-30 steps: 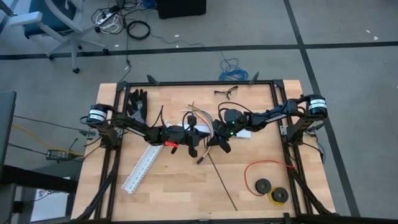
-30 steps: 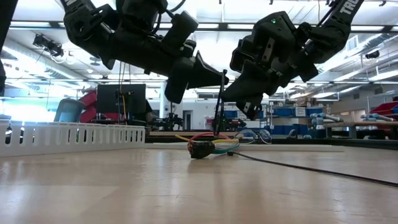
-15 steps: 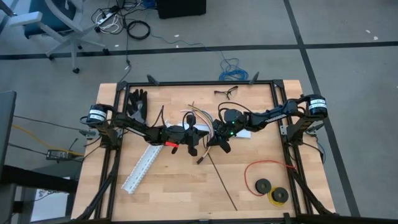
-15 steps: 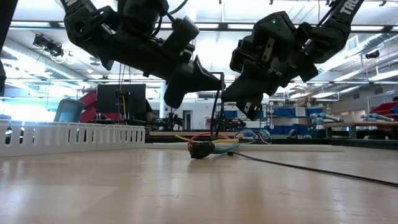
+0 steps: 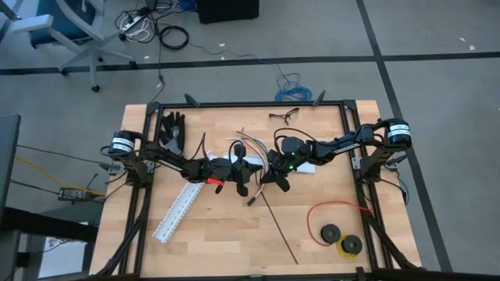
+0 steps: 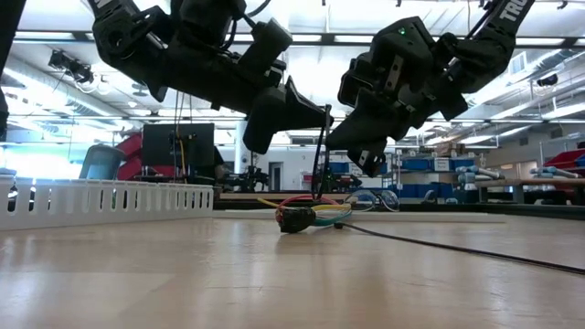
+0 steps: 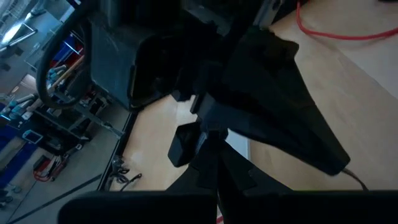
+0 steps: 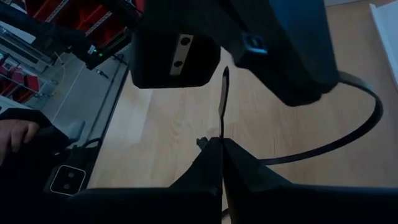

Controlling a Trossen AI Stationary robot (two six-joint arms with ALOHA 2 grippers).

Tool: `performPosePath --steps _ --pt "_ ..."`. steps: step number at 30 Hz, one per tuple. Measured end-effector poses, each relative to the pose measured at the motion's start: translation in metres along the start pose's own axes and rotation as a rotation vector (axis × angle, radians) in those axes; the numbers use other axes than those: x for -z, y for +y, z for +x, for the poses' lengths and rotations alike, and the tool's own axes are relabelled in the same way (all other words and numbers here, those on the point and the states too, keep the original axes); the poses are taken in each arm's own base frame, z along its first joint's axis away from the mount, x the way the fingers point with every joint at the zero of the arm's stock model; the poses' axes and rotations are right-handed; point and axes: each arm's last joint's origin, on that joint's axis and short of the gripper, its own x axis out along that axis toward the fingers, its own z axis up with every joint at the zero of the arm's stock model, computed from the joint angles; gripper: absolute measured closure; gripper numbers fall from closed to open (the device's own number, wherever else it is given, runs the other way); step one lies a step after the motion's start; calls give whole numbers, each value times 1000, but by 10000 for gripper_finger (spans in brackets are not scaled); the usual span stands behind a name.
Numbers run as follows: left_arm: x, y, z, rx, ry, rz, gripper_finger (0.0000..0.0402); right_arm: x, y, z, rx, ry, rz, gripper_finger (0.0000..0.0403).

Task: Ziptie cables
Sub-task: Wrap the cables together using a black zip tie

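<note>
The cables (image 5: 245, 143) lie at mid-table as a loose bundle of coloured wires. They end in a small dark plug (image 6: 292, 219), which rests on the wood. Above the bundle a thin black zip tie (image 6: 320, 155) stands upright, and its lower end goes down to the wires. My left gripper (image 6: 323, 115) and my right gripper (image 6: 338, 140) meet over the bundle tip to tip, both shut on the zip tie. In the right wrist view the tie (image 8: 222, 99) also bends into a wide loop (image 8: 373, 112). My left gripper comes slanting down from the table's left. Its shut fingertips meet the upper end of the upright strip (image 6: 325, 119). My own dark fingers hide the place of contact in the left wrist view, so the kind of hold does not show. My right gripper pinches the flat strip (image 8: 222, 132) between its two shut fingertips, coming slanting down from the table's right. The strip rises past the fingertips, clear of the table. The rest curves off in a loop that passes behind the left gripper.
A long thin black strip (image 5: 280, 230) lies from the plug toward the near right. A white slotted channel (image 5: 178, 211) lies near left. A black glove (image 5: 173, 129) lies at the far left. A red wire loop (image 5: 332, 209) with black spools (image 5: 330, 232) lies near right.
My left gripper has rolled a little. The upright zip tie strip now bows slightly toward the table's left. The cables and my right gripper have kept still.
</note>
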Motion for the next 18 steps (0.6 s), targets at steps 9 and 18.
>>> performPosePath --steps 9,18 --pt "-4 -5 -2 12 -16 2 401 0 0 0 0 1 2 403" --pt "-1 -12 -4 27 42 79 401 0 0 0 -17 8 9 403"
